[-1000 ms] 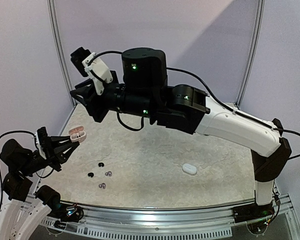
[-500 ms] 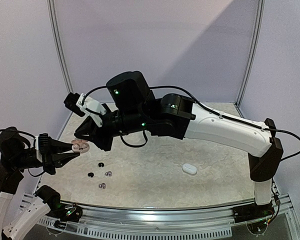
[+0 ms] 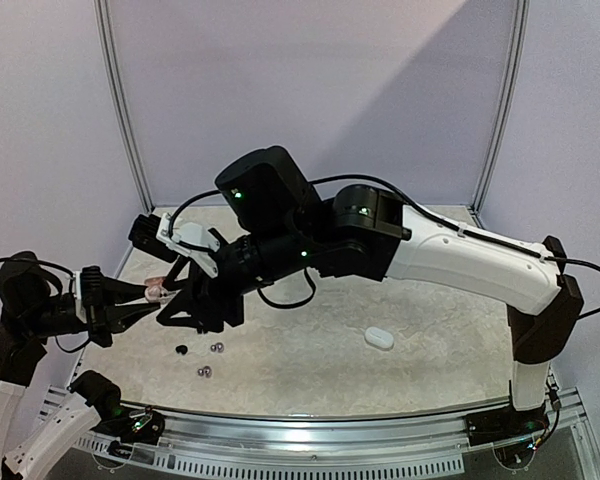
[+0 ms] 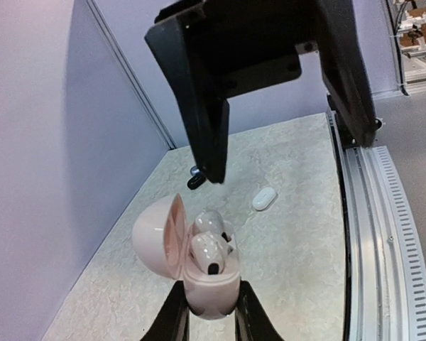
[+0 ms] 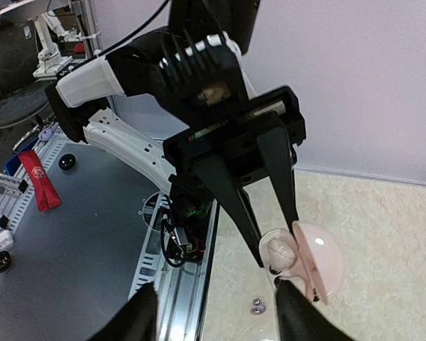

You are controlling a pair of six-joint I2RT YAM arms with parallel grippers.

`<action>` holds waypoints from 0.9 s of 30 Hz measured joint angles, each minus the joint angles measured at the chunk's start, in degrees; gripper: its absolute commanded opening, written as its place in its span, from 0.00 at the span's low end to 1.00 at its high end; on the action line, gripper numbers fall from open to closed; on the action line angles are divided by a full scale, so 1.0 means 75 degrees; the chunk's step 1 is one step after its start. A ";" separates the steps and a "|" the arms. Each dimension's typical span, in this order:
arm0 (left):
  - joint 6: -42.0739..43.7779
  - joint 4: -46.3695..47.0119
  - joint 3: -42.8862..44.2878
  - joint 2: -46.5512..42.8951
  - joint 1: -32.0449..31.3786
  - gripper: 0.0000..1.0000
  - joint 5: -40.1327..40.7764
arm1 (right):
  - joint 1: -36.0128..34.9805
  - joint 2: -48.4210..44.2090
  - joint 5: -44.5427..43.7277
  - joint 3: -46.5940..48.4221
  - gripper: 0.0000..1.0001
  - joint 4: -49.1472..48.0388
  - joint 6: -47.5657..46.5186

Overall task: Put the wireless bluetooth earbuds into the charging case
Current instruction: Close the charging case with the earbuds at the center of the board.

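A pink charging case stands lid-open, its lid swung to the back, with my left gripper shut on its base. Two pale earbuds sit in its sockets. My right gripper hangs open just above the case, one fingertip close over the buds, nothing between its fingers. From above, the left gripper holds the case over the table's left side, and the right gripper crowds it. The right wrist view shows the case beyond that gripper's right-hand fingertip.
Loose earbuds lie on the table below the grippers: a black one and two grey ones. A closed white case lies to the right. The metal rail runs along the near edge, and a wall borders the left side.
The right arm has swung down from high above to the pink case, and its jaws have opened. The left arm has shifted the case slightly at the same height.
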State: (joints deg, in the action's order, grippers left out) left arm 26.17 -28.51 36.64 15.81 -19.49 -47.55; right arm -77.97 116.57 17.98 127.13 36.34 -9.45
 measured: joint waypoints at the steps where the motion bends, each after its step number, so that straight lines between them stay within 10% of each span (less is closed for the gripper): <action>1: 0.0172 -0.0125 0.0020 0.0000 0.0000 0.00 -0.0044 | -0.0003 -0.0061 -0.0003 -0.0061 0.85 -0.0012 -0.0015; 3: 0.0609 -0.0446 0.0073 0.0000 0.0000 0.00 -0.0117 | -0.0003 -0.0219 -0.0017 -0.0254 0.98 -0.0125 -0.0015; 13: 0.1851 -0.1078 0.0338 0.0000 0.0000 0.00 -0.0137 | -0.0003 -0.0020 -0.0501 0.0105 0.98 -0.0376 -0.0230; 27: 0.0950 -0.0629 0.0277 0.0017 -0.0003 0.00 0.0332 | -0.0146 0.0455 -0.0912 0.0254 0.62 -0.0099 -0.0833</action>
State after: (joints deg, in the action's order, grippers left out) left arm 33.30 -33.23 38.72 15.94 -19.51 -45.06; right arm -79.07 119.98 11.14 129.03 35.59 -15.70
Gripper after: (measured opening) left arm 0.182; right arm 0.665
